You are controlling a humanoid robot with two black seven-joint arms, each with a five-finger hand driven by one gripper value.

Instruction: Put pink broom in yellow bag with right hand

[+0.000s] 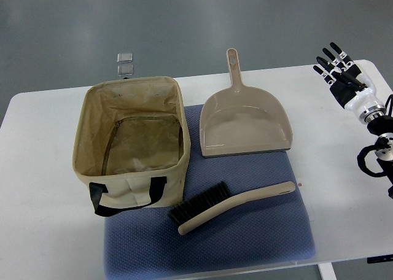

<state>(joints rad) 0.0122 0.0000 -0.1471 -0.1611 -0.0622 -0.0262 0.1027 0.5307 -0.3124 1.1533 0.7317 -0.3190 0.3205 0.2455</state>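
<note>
Broom down flat on the blue mat, close to the table's near edge, lying at a slant: dark bristles toward the left, beige handle running up and right toward the mat's right edge. Looks beige more than pink from here. Untouched, nothing gripping it.

Just left of the bristles, the yellow bag, standing upright and wide open at the top, black strap handle hanging across its near wall. Sits partly on the mat's left edge, partly on bare table. Inside lined and showing only its own floor.

Behind the broom, toward the far edge of the mat, a matching dustpan, lying flat, mouth facing the broom, handle sticking out past the mat toward the table's far edge. Apart from the broom, a strip of mat between them.

Over at the far right corner of the white table, the right hand, fingers spread and extended, holding nothing, well apart from the broom. Wrist and black cabling trailing off at the right edge.
</note>
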